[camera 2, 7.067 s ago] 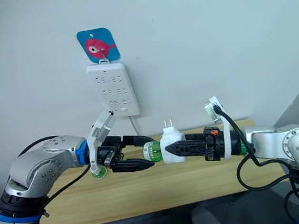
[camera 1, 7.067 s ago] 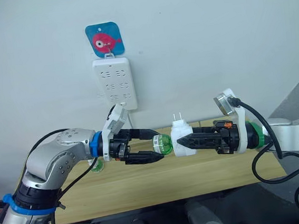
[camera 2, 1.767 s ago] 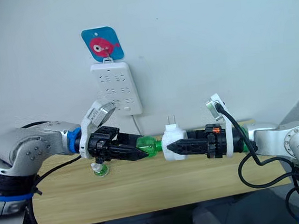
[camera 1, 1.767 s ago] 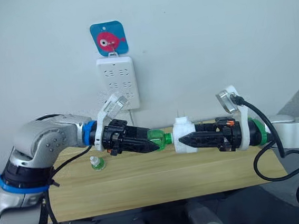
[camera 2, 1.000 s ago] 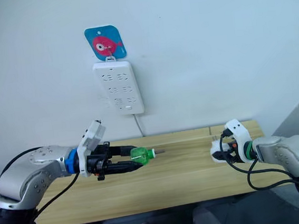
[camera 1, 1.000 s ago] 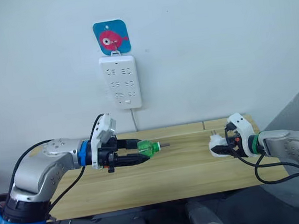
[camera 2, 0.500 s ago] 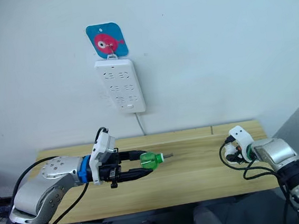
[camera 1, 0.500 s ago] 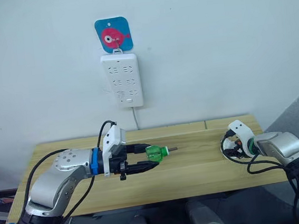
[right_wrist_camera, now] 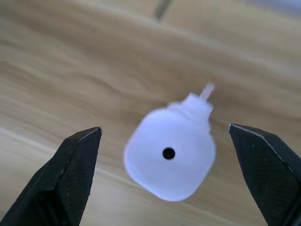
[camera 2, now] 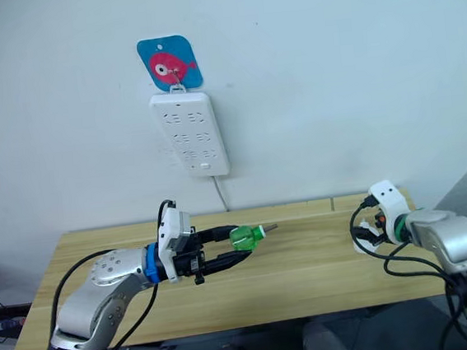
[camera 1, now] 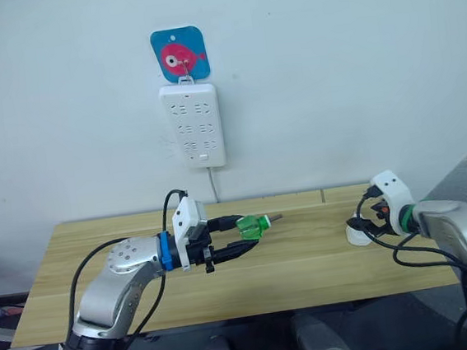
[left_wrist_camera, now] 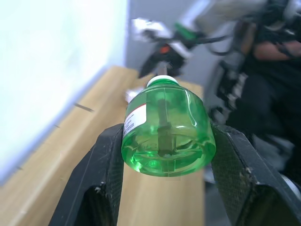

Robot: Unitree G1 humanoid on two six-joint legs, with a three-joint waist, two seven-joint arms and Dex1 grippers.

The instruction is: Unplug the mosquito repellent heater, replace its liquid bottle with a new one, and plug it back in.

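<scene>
The left gripper (left_wrist_camera: 164,155) pinches a green bottle (left_wrist_camera: 165,134) above the table (camera 1: 308,263), a dark wick inside it. The right gripper (right_wrist_camera: 164,174), fingers spread, hovers over the white heater (right_wrist_camera: 170,153) lying on the table's right end.

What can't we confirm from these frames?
- Bottle liquid level: the label is cut off at its side and the tinted plastic gives no clear fill line.
- Power strip switch state: too small.
</scene>
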